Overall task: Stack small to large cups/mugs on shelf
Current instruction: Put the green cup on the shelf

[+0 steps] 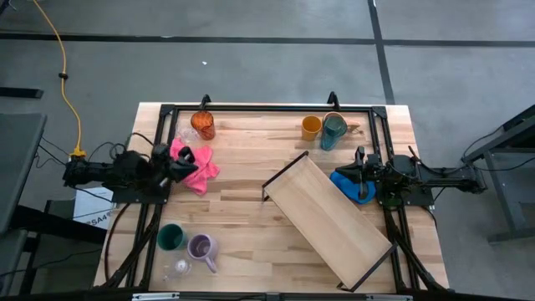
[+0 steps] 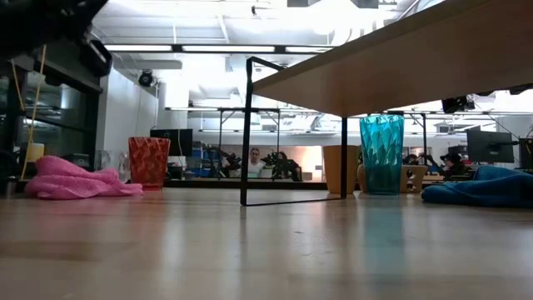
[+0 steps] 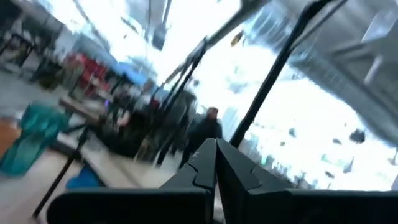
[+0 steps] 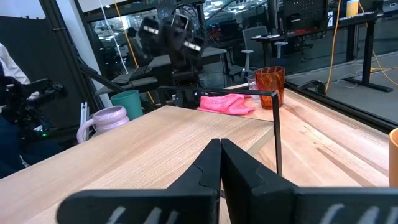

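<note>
High view is showing the shelf (image 1: 328,219) lying diagonally across the table, its long axis running from mid-table toward the near right corner. The right gripper (image 1: 360,166) is sitting clenched and empty just beside the shelf's far end. The left gripper (image 1: 185,163), also clenched and empty, is moving in the air well apart from the shelf. The teal tumbler (image 1: 333,131) and yellow mug (image 1: 311,127) are standing beyond the shelf, nearer the right arm; the green cup (image 1: 170,237) and purple mug (image 1: 201,247) are standing left of it.

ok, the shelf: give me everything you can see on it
The shelf is a long rectangular light-wood board on a thin black metal frame. It stands on the tabletop, running diagonally from the middle toward the near right corner. No cup is on it. Its far right edge lies by the blue cloth; contact can't be told.
</note>
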You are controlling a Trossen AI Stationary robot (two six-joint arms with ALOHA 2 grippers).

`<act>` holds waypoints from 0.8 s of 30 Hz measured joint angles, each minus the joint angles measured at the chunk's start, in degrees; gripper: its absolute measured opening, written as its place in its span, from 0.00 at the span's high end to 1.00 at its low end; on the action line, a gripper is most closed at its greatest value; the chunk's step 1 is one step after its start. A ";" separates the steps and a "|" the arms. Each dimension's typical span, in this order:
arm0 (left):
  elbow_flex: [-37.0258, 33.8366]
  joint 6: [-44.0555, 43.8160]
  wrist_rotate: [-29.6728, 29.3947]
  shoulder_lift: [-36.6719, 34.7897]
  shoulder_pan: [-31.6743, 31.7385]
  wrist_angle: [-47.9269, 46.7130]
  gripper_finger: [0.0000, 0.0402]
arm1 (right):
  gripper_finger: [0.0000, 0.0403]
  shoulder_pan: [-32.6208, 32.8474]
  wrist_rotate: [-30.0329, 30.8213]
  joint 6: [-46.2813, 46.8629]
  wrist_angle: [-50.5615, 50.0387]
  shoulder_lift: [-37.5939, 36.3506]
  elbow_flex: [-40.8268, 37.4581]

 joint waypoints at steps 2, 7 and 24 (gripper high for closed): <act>0.00 -0.11 -3.45 0.04 -0.02 3.82 1.00 | 1.00 -0.01 0.01 0.00 0.01 0.01 -0.01; 2.88 0.00 -11.88 1.89 0.00 10.57 1.00 | 1.00 -0.02 0.02 0.00 0.00 0.02 -0.02; 44.29 7.26 -16.33 34.76 0.00 -34.95 0.65 | 1.00 0.00 0.00 0.00 0.00 0.02 0.00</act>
